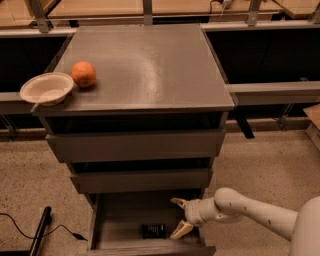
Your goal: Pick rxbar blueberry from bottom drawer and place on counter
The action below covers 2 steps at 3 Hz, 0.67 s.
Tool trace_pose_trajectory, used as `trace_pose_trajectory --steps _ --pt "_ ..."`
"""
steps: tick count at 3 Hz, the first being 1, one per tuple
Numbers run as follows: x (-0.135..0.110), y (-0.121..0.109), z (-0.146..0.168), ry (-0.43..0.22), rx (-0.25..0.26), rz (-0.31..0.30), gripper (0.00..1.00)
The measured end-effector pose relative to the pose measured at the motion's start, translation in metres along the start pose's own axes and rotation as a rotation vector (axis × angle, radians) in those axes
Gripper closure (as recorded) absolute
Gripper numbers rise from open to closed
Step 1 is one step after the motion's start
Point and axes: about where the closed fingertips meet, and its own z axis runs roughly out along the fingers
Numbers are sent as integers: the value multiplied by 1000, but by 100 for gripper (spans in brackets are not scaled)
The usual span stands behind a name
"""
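Dark, near-black rxbar blueberry (153, 230) lay flat in the open bottom drawer (120, 228), small, rectangular; gripper (176, 218) hovered just right, fingers spread apart, empty.

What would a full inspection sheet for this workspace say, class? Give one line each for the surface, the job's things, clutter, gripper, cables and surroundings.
Surface: the counter is grey-brown and slightly glossy, with two things at its left edge.
Job's things: the bar lies flat in the open bottom drawer, near the front; it is not yet on the counter.
Clutter: an orange beside a pale bowl that overhangs the counter's left edge.
Gripper: the gripper is open, inside the drawer to the right of the bar, not touching it.
Cables: a black cable runs along the floor at lower left.
Surroundings: pale wooden tabletops behind.
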Motion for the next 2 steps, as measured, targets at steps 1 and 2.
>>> trace_pose_trajectory --steps 1,2 --pt "10 6 20 -12 -20 48 20" --pt "20 3 39 -29 -24 82 10"
